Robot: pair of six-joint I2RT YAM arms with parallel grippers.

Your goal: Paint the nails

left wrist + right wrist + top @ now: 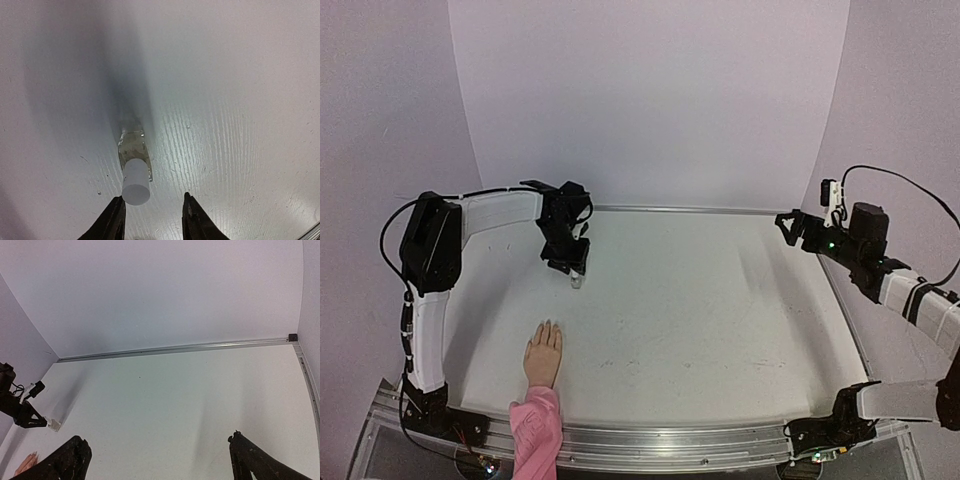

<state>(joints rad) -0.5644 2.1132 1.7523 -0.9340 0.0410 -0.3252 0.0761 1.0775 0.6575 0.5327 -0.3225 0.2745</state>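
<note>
A small flesh-coloured mannequin hand [543, 355] with a pink sleeve [536, 432] lies flat at the near left of the table, fingers pointing away from the arms. Its nails are too small to make out. A small clear bottle with a white cap [577, 281] stands farther back. My left gripper [571, 267] hangs open just above it. In the left wrist view the bottle's cap [135, 182] sits close to the left fingertip [116, 210], untouched. My right gripper [792, 228] is open and empty, raised at the far right. Its view shows the bottle [54, 425] far left.
A metal rail [700, 210] runs along the table's far edge under the curved white backdrop. Another rail [670, 440] borders the near edge, where the sleeve hangs over. Black cables loop off both arms.
</note>
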